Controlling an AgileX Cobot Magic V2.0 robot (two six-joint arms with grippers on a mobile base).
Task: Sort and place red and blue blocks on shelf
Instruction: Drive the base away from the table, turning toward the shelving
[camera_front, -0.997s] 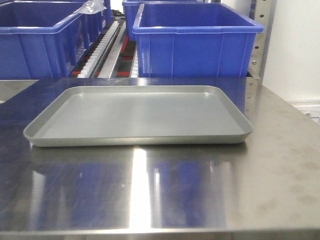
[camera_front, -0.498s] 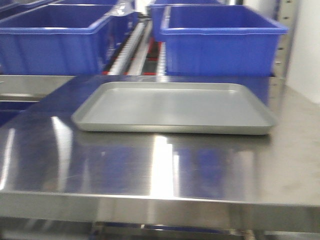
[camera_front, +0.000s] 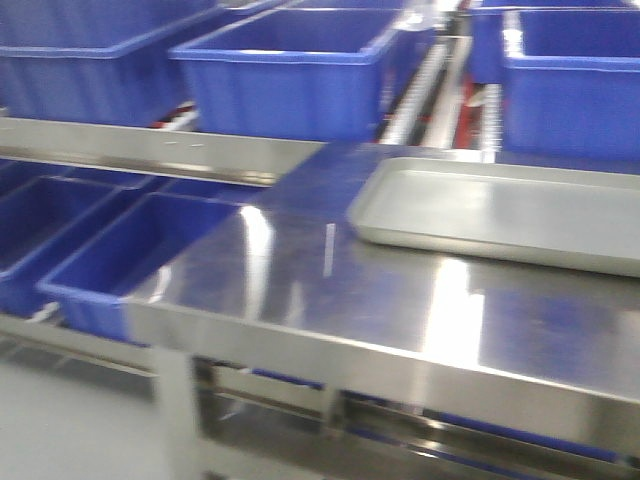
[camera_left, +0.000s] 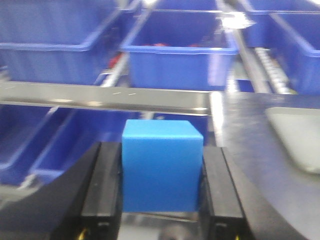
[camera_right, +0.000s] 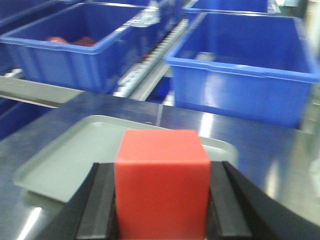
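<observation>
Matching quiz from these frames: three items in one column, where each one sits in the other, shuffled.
Items:
1. blue block
2. red block
3. tray

Places:
A. lying on the steel table
B. clamped in the left gripper
C. clamped in the right gripper

Pairs: 1-B, 2-C, 3-A

The tray (camera_front: 500, 210) is cut off at the right edge of the front view, the right gripper (camera_right: 161, 170) at the lower edge of its wrist view, and the red things (camera_right: 75, 40) in the far left bin (camera_right: 60, 62) are too blurred to name.
</observation>
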